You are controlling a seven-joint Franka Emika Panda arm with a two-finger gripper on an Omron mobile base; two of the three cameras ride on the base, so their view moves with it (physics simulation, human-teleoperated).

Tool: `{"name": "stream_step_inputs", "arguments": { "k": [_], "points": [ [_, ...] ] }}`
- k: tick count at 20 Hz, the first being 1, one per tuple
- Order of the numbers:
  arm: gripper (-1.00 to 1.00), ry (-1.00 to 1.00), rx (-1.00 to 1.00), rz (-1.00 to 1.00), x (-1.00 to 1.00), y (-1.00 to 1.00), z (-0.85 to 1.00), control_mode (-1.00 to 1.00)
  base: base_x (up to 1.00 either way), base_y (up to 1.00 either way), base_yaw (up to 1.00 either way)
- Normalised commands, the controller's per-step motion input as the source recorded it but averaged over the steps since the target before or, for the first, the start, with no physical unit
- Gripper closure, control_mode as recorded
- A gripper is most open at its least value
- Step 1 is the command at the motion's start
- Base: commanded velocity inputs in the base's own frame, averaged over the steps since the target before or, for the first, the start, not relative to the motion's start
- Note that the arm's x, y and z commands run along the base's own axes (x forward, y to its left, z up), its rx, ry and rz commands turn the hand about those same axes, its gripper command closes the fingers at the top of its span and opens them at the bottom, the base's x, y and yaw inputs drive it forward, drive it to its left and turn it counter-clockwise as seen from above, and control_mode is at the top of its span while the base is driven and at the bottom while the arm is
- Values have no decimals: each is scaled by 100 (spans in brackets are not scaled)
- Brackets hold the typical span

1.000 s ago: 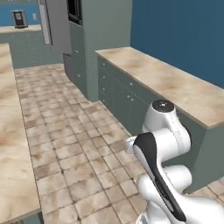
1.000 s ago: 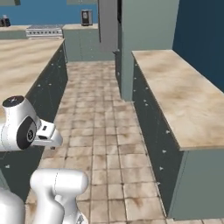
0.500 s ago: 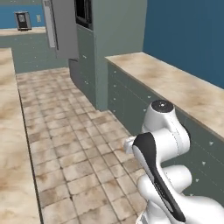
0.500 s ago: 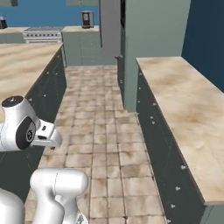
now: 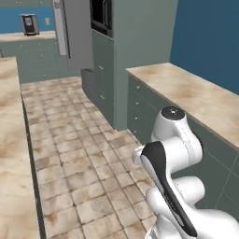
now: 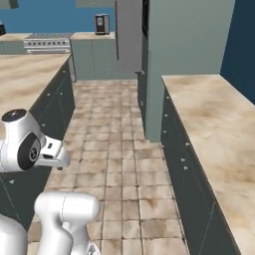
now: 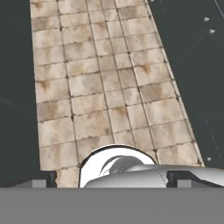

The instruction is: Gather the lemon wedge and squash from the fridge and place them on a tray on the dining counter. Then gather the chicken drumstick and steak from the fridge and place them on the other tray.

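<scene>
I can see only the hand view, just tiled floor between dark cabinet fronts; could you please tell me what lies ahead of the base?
Observer: The aisle leads to a tall grey fridge at its far end.
Operator: What stands next to it?
Observer: A tall green cabinet with a built-in oven, between the fridge and the right-hand counter.
Operator: Is there anything beyond the fridge?
Observer: A coffee machine stands on the far counter against the blue wall.

Tiled aisle (image 5: pixel 79 158) between 2 counters (image 6: pixel 219 129), fridge (image 5: pixel 77 32) ahead
</scene>
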Motion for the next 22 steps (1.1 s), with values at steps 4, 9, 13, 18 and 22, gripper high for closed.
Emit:
{"name": "stream_step_inputs", "arguments": {
  "k": [4,9,13,18,22],
  "points": [
    [-100,0,0,0,0,0,0,100,100,-13,6],
    [-100,0,0,0,0,0,0,100,100,-18,7],
    [-100,0,0,0,0,0,0,100,100,-15,7],
    [-100,0,0,0,0,0,0,100,100,-2,3],
    [-100,0,0,0,0,0,0,100,100,0,1]
  ]
}}
